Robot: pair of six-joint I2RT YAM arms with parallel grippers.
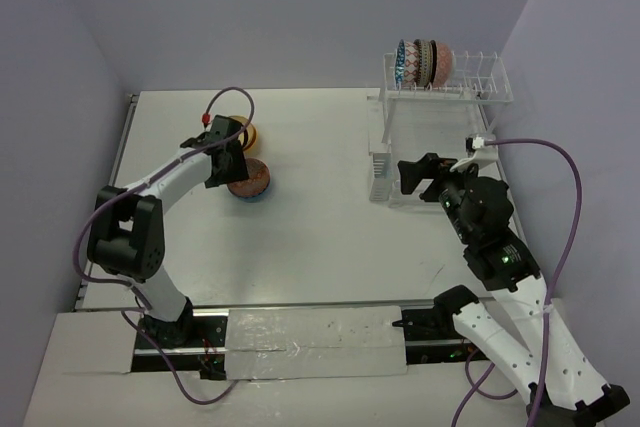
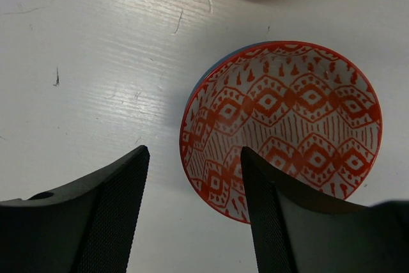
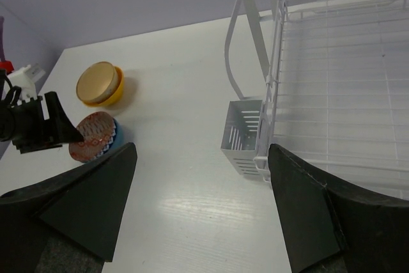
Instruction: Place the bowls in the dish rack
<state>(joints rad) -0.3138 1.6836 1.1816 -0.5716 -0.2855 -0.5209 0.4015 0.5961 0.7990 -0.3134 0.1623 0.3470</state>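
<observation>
A red-patterned bowl sits nested in a blue bowl on the white table; it also shows in the top view and the right wrist view. My left gripper is open and astride the bowl's near rim, one finger inside and one outside. An orange-yellow bowl stands just behind it. The dish rack at the back right holds three patterned bowls upright on its raised level. My right gripper is open and empty above the table, beside the rack's side basket.
The rack's lower wire tray lies behind and below my right gripper. Grey walls close in the table on three sides. Bare white table lies between the two arms. A purple cable loops above the left wrist.
</observation>
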